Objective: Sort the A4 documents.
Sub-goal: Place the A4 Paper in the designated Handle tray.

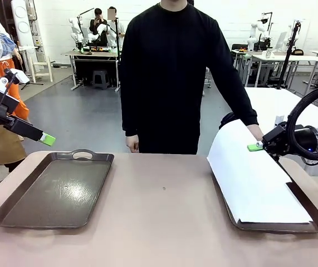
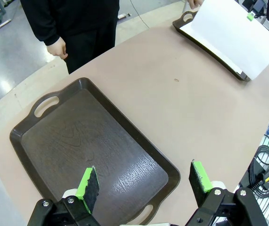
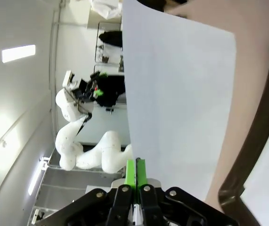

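The left tool (image 1: 47, 139) hangs with its jaws wide apart and holding nothing, above the bare dark tray (image 1: 58, 192) on the surface (image 1: 164, 222). On the right tray (image 1: 309, 214), the right tool (image 1: 254, 147) is clamped on the right edge of a white A4 sheet (image 1: 253, 178), lifting it, beside the person's hand (image 1: 255, 132)

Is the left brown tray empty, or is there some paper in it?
Empty. The left tray shows only its bare dark bottom; the white sheet is at the right tray.

L tray (image 1: 55, 192) bare; sheet (image 1: 253, 175) on R tray (image 1: 309, 214), right edge seemingly lifted.
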`<state>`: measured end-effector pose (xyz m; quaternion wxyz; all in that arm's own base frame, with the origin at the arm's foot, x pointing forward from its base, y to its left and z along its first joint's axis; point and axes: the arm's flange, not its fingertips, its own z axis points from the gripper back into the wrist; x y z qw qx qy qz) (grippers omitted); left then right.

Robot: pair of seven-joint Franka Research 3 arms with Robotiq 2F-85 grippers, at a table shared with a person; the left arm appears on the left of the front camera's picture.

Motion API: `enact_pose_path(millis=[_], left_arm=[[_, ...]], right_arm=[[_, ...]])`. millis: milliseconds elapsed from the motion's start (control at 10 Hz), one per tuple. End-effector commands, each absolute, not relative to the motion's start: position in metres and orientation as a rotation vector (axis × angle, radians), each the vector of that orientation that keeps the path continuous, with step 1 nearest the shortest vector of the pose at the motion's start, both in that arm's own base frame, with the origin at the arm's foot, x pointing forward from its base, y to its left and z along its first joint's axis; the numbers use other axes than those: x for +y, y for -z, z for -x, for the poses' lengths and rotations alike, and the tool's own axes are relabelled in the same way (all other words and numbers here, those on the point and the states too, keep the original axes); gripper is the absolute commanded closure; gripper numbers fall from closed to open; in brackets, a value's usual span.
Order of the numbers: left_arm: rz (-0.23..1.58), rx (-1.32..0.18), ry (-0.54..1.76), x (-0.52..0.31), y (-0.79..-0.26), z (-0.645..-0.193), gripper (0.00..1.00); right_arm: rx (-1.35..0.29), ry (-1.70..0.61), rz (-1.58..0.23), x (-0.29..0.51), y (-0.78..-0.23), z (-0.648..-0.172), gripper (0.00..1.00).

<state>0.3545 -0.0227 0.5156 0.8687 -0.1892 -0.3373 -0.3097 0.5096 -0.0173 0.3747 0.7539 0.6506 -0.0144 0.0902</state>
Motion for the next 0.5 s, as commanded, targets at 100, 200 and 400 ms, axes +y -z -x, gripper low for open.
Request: enact_pose_path(millis=[100, 200, 400], left_arm=[[0.41, -0.711, 0.659, -0.02, -0.514, -0.355, 0.0], [0.41, -0.711, 0.659, -0.02, -0.514, -0.355, 0.0], [0.41, -0.711, 0.659, -0.02, -0.514, -0.355, 0.0]], right_arm=[[-0.069, -0.2, -1.38, -0.023, -0.339, -0.518, 0.99], [-0.05, -0.211, -1.346, -0.027, -0.333, -0.518, 0.99], [-0.041, -0.212, -1.227, -0.046, -0.331, -0.52, 0.99]])
